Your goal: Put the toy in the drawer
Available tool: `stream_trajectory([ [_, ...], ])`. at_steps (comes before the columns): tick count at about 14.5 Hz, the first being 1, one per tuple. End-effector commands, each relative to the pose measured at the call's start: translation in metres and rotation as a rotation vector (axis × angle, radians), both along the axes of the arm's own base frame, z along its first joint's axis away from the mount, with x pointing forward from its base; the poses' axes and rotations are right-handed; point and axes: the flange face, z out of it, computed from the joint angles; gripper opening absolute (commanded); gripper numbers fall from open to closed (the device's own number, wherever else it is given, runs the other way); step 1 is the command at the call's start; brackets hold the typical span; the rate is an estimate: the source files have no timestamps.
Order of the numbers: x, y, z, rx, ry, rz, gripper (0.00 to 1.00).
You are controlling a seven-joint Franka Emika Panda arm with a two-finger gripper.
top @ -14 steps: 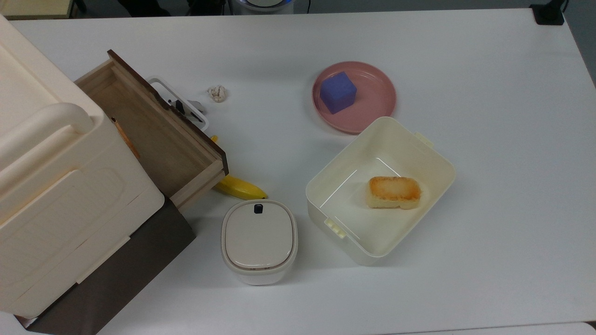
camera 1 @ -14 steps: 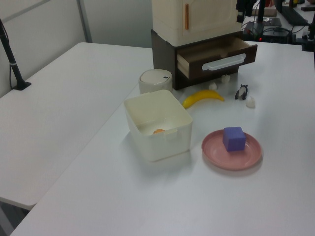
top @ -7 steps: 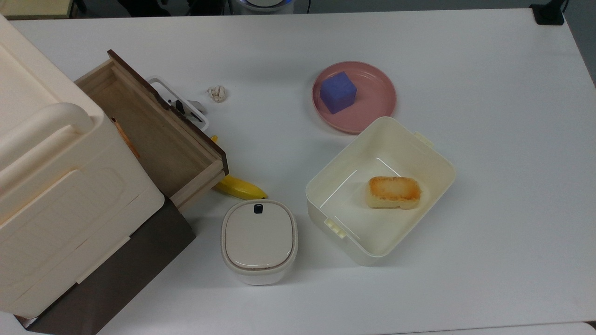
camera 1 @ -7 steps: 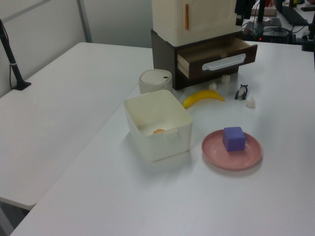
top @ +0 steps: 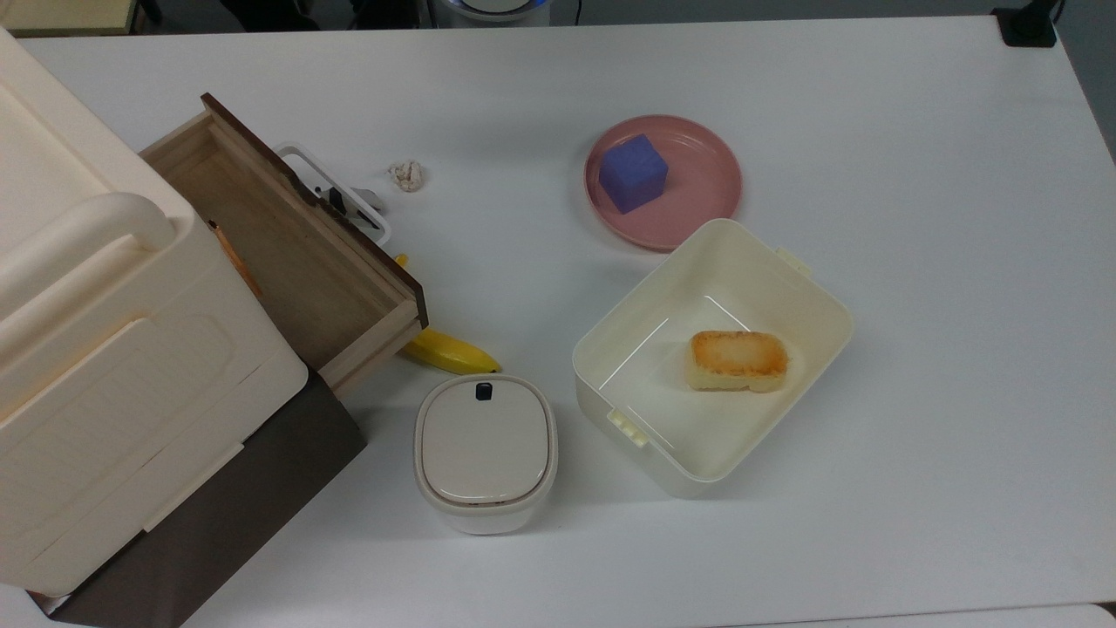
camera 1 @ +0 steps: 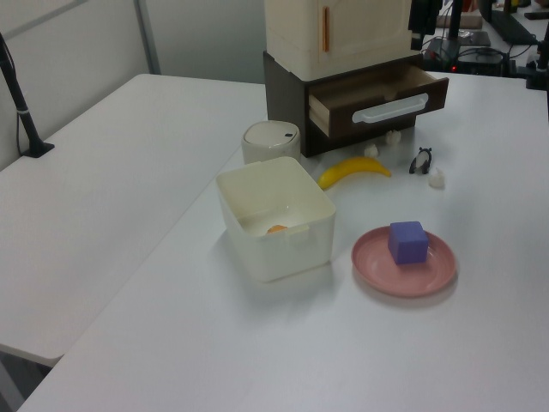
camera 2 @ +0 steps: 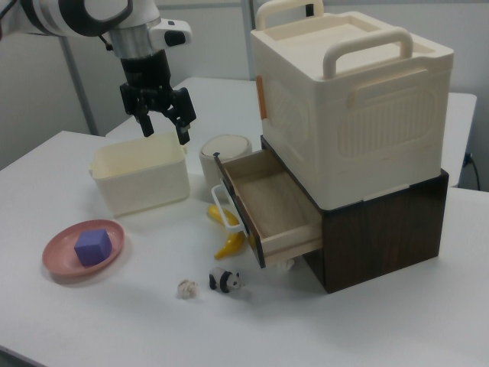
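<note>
Step in hand, by my judgement: reaching for the toy, which has not been picked up. To do it well I must travel across and down to the panda, which lies on the white table just in front of the drawer, below its white loop handle. In the right view, going left to right along the near table: the pink plate with the purple cube, then the paper wad, then the panda just beside it, then the drawer front. The wad sits close, so I judge the descent should be straight down over the panda, fingers spread to either side of its body, clear of the wad and the handle. The figure is tiny and looks liable to tip or slip if caught off-centre. The drawer stands pulled out and its wooden floor is bare, so the drop needs no further opening. The banana lies under the drawer front, well clear of the grasp.

Pose: my gripper hangs pointing downward high up, off to the side of the cream tub, at the right view's upper left, well apart from the toy. Its fingers are spread and hold nothing.
</note>
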Motion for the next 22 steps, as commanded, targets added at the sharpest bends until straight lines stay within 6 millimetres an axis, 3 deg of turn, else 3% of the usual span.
stream_trajectory([
  [1,-0.002,0.0,-0.01,-0.035,0.018,0.003,1.0],
  [3,-0.003,-0.005,-0.026,-0.035,0.045,-0.005,1.0],
  [5,-0.007,-0.027,-0.035,-0.037,0.067,-0.035,1.0],
  [8,-0.011,-0.041,-0.058,-0.043,0.103,-0.055,1.0],
  [12,-0.014,-0.039,-0.114,-0.103,0.13,-0.017,1.0],
  [18,-0.017,-0.036,-0.179,-0.197,0.15,0.061,1.0],
  [22,-0.017,-0.032,-0.2,-0.223,0.177,0.094,1.0],
])
